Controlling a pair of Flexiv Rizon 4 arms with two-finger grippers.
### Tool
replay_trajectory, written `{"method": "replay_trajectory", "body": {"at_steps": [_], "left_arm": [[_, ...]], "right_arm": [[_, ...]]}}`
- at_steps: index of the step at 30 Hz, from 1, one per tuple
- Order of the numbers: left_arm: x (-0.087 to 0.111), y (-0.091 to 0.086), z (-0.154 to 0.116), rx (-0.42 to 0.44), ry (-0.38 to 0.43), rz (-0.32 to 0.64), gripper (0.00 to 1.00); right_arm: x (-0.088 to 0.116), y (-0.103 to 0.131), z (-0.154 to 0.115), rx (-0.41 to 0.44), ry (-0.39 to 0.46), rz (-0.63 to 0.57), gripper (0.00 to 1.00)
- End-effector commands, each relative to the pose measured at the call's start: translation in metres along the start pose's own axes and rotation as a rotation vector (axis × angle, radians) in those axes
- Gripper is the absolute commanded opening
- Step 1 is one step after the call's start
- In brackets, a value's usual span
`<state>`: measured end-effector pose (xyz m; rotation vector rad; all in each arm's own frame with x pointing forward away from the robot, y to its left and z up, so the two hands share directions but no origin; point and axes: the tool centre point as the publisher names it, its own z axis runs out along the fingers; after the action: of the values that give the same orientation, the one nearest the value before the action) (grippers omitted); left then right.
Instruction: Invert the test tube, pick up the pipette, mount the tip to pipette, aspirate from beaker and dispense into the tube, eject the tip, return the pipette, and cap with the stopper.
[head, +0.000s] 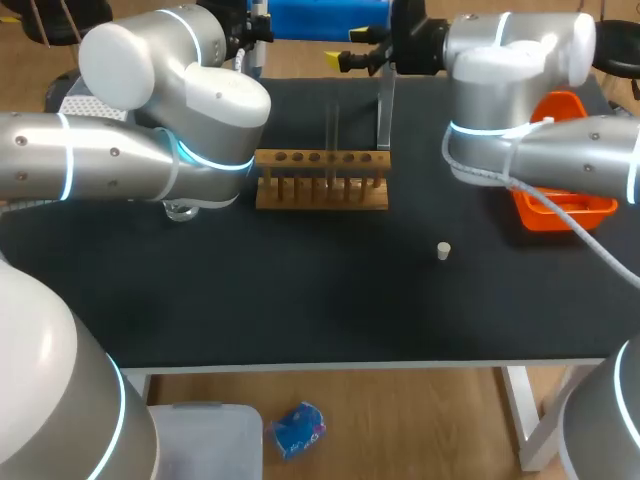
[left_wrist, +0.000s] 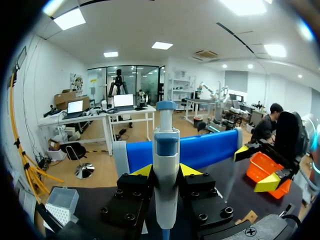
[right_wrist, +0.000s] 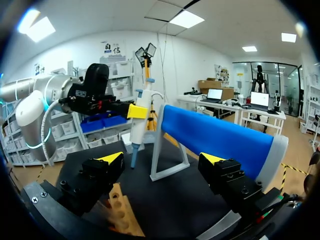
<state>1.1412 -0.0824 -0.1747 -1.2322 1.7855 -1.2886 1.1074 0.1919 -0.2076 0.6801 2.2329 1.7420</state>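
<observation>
My left gripper (left_wrist: 166, 174) is shut on a white and blue pipette (left_wrist: 166, 165), held upright above the back of the table. From the right wrist that pipette (right_wrist: 136, 127) hangs in the left gripper (right_wrist: 136, 111), beside the stand. My right gripper (right_wrist: 161, 159) is open and empty, facing the blue-topped pipette stand (right_wrist: 215, 135); from above it (head: 352, 48) is at the table's back. A clear test tube (head: 333, 130) stands in the wooden rack (head: 320, 185). A small white stopper (head: 443, 250) lies on the black mat, right of the middle.
An orange bin (head: 560, 195) sits at the right under my right arm. A tip box (left_wrist: 60, 202) stands at the back left. A clear round vessel (head: 180, 210) shows partly under my left arm. The stand's clear leg (head: 385, 110) rises behind the rack.
</observation>
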Motion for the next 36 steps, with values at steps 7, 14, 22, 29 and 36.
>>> {"method": "replay_trajectory", "body": {"at_steps": [7,14,22,29,36], "left_arm": [[-0.001,0.003,0.008,-0.003,-0.023,-0.006,0.0],[-0.003,0.0,0.013,-0.011,-0.059,-0.014,0.0],[-0.002,-0.003,0.02,-0.023,-0.074,-0.007,0.0],[-0.004,-0.002,0.025,-0.047,-0.106,-0.009,0.0],[-0.005,-0.001,0.029,-0.061,-0.122,-0.006,0.0]], "right_arm": [[-0.013,0.004,0.019,-0.018,-0.027,-0.001,1.0],[-0.013,0.004,0.019,-0.018,-0.027,-0.001,1.0],[-0.013,0.004,0.019,-0.018,-0.027,-0.001,1.0],[-0.013,0.004,0.019,-0.018,-0.027,-0.001,1.0],[-0.013,0.004,0.019,-0.018,-0.027,-0.001,1.0]]}}
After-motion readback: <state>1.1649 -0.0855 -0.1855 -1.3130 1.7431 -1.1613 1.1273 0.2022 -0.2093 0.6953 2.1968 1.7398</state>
